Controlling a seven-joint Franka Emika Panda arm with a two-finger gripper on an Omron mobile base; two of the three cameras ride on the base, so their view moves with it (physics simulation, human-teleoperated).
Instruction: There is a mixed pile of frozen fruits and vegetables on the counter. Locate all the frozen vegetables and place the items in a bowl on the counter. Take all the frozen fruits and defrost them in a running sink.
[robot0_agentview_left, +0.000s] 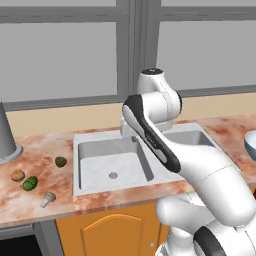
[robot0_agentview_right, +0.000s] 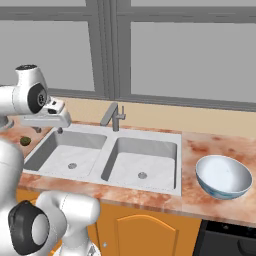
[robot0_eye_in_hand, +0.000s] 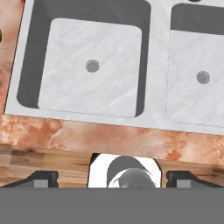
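Four food pieces lie grouped on the surface (robot0_agentview_left: 45, 150) left of the sink (robot0_agentview_left: 112, 165): ball (robot0_agentview_left: 18, 175), oblong (robot0_agentview_left: 30, 183), mushroom (robot0_agentview_left: 48, 198), olive piece (robot0_agentview_left: 60, 161), all awaiting sorting. Over the left basin the pincer (robot0_eye_in_hand: 112, 177) hangs with jaws wide and nothing between them. Far right, the bowl (robot0_agentview_right: 223, 176) sits ready for vegetables.

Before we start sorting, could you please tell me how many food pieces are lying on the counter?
4, all left of the sink: olive ball nearest the basin, orange ball, green piece beside it, mushroom nearest the front edge. The arm may hide others.
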